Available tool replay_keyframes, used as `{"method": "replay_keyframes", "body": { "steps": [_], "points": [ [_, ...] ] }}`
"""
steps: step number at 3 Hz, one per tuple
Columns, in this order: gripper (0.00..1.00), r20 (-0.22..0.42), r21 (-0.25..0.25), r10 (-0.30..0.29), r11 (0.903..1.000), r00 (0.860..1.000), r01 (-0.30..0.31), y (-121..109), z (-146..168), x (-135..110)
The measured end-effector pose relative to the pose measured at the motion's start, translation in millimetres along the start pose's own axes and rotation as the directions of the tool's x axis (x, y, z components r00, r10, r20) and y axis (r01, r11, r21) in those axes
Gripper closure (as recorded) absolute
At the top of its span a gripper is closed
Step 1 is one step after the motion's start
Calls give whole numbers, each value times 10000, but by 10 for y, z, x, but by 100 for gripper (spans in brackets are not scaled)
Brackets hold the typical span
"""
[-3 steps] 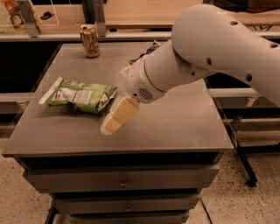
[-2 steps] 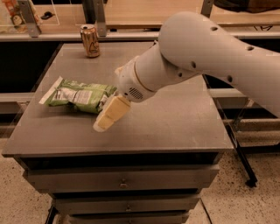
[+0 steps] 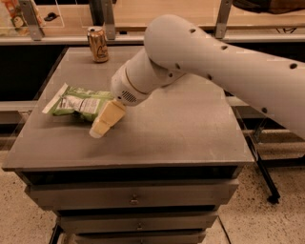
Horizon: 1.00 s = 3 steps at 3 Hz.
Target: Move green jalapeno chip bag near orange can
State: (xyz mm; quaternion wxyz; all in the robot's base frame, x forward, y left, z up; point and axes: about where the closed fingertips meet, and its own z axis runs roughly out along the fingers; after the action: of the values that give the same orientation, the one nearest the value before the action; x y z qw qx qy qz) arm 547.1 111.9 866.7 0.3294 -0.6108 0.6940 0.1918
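**Pincer down at the right end of the chip bag**

On the left part of the grey surface (image 3: 181, 124): the green jalapeno chip bag (image 3: 78, 102), flat and crinkled, white end seal pointing left toward the edge. Near the back edge: the orange can (image 3: 98, 44), upright, silver top up, pale emblem facing the camera. Well apart from the bag, with bare grey top between the two.

Reaching in from the right: a thick white arm (image 3: 214, 62), bent down over the middle of the surface. At its end, the pincer (image 3: 102, 125), cream-coloured, slanting down and to the left, tip low at the bag's right end. Overlapping that end of the bag as viewed; touching it or merely in front of it, impossible to tell. Open, not gripping.

Below the surface: a stack of grey drawers (image 3: 133, 198) with small knobs. Behind: a wooden counter (image 3: 157, 14). Underneath, a speckled floor (image 3: 267, 224).
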Motion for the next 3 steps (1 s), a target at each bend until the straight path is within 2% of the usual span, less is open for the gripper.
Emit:
{"method": "replay_keyframes", "body": {
  "steps": [2, 3],
  "points": [
    [0, -343, -367, -374, 9987, 9987, 362, -116, 414, -80],
    [18, -392, -470, -525, 9976, 9979, 506, -197, 537, -22]
  ]
}}
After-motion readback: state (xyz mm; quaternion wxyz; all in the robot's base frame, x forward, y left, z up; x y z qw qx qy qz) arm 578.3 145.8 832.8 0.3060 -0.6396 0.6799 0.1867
